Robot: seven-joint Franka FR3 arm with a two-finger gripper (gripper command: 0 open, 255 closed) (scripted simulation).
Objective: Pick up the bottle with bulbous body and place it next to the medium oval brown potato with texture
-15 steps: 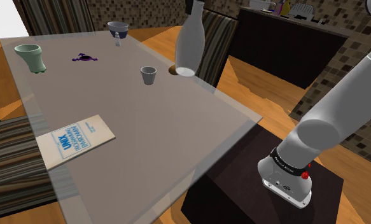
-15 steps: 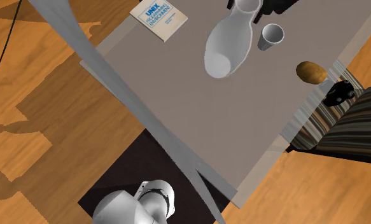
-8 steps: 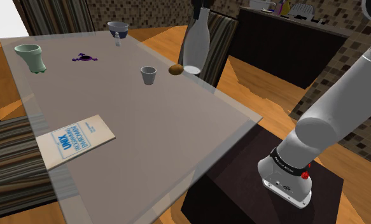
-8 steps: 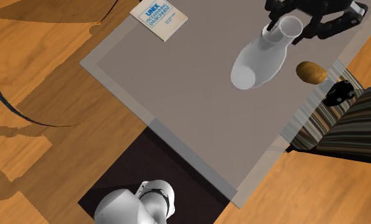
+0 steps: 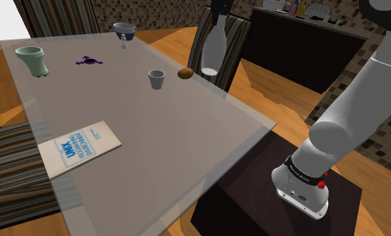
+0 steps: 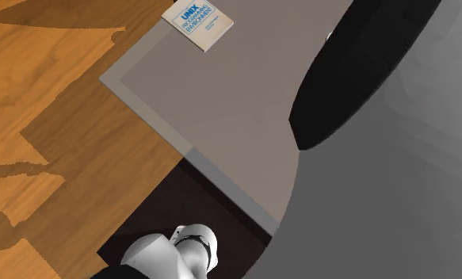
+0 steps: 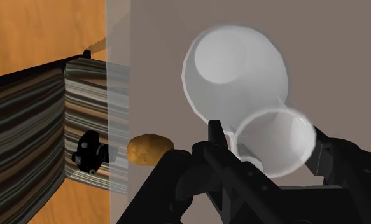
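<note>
Over the table (image 5: 161, 141), the gripper (image 7: 270, 151) clamps the pale bottle (image 5: 213, 51) by its neck, in the air near the potato (image 5: 185, 73). The carry looks nearly done. Next, lower the bottle upright just beside the potato, then release.

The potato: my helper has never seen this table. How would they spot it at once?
Take the long grey table and follow its edge on the shoulder view's right to the striped chair. Beside the small grey cup, close to the pale bottle held in the air, lies the potato. It is the only brown, rounded lump; its neighbours are grey or whitish vessels.
</note>
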